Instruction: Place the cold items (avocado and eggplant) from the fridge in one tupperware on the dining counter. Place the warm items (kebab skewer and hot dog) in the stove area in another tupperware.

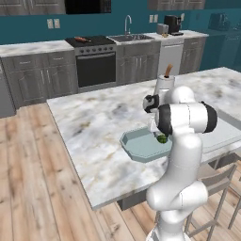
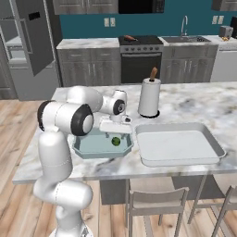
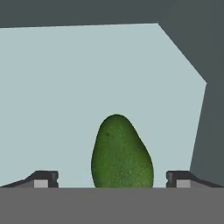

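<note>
And there sits the avocado [image 3: 121,152], lying on the pale blue floor of the tupperware [image 2: 83,147] on the marble desk [image 1: 94,127], right between the two fingers [image 3: 43,179], which stand spread wide on either side with a clear gap to the fruit, gripping nothing. The gripper [image 3: 113,180] hangs just above it. A bigger grey tray [image 2: 178,143] lies just beside the tupperware, paper towel roll [image 2: 149,96] standing behind.

The white arm bends forward and down, wrist pointing downward; the gripper [image 3: 112,179] has its fingertips [image 3: 43,179] spread wide.
</note>
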